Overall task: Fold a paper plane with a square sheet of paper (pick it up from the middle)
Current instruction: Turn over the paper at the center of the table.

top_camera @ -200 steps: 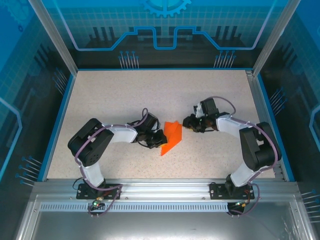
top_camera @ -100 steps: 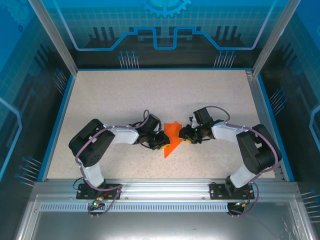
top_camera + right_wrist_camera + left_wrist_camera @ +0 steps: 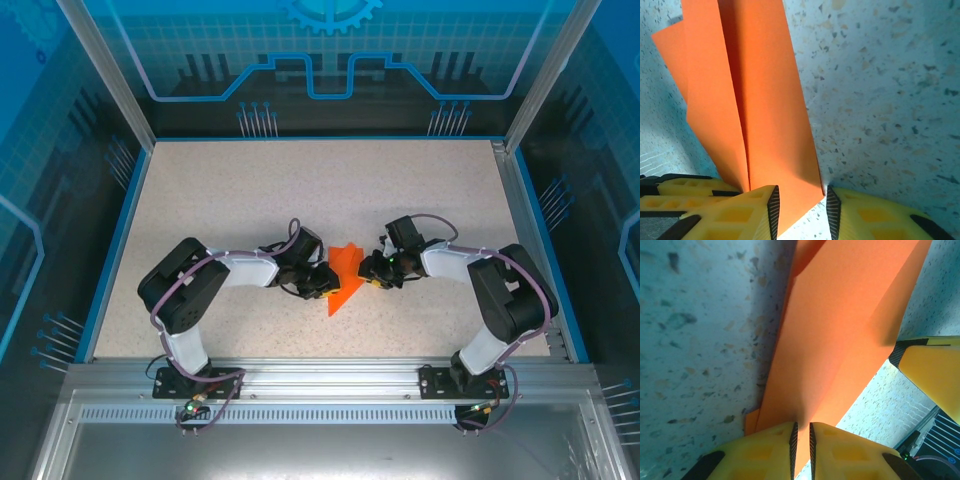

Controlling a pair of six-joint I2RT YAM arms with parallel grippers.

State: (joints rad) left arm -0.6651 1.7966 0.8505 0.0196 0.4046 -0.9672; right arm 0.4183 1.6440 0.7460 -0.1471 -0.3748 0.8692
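**Left arm** (image 3: 235, 268): elbow folded near its base, forearm stretched low over the tabletop towards the centre.
**Left end effector** (image 3: 322, 280): points right. In the left wrist view (image 3: 801, 427) its yellow fingers (image 3: 770, 450) are pressed nearly together, pinching the orange paper (image 3: 840, 330).
**Right arm** (image 3: 455, 262): elbow bent, forearm reaching left, low.
**Right end effector** (image 3: 372, 270): faces the left one, close by. In the right wrist view (image 3: 802, 197) its jaws stand apart, astride the paper's edge.
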